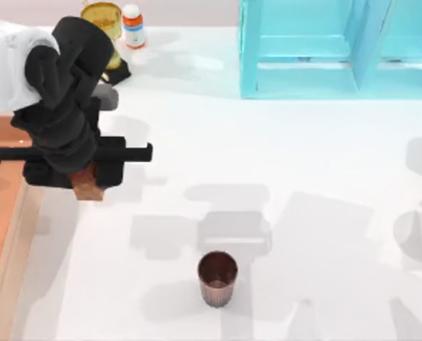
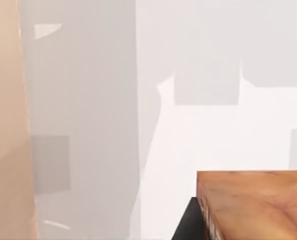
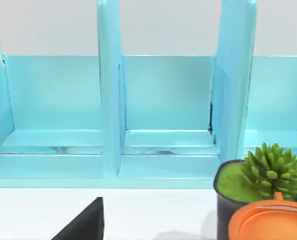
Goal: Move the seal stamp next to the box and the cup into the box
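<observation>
Two things of the task are apart now: the seal stamp [image 1: 89,186] hangs in the left gripper [image 1: 87,183] near the table's left side, and the cup [image 1: 217,278] stands alone on the white table [image 1: 303,142], well to the right and nearer the front edge. You see the left gripper closed on the stamp, carrying it above the surface just beside the box [image 1: 5,234], whose light wooden wall runs along the left edge. I judge it is held there because the stamp must go down next to the box, not inside it.

The stamp is a reddish-brown rectangular block with a marbled, polished face in the left wrist view [image 2: 253,205]. The cup is a tapered tumbler, coppery and glossy outside, dark inside, standing upright. The box is shallow, with an orange-brown floor.

For the right gripper, you cannot tell its state; its wrist camera faces the cyan shelf unit [image 3: 163,100], a small potted succulent [image 3: 268,170] and an orange lid [image 3: 273,222].
</observation>
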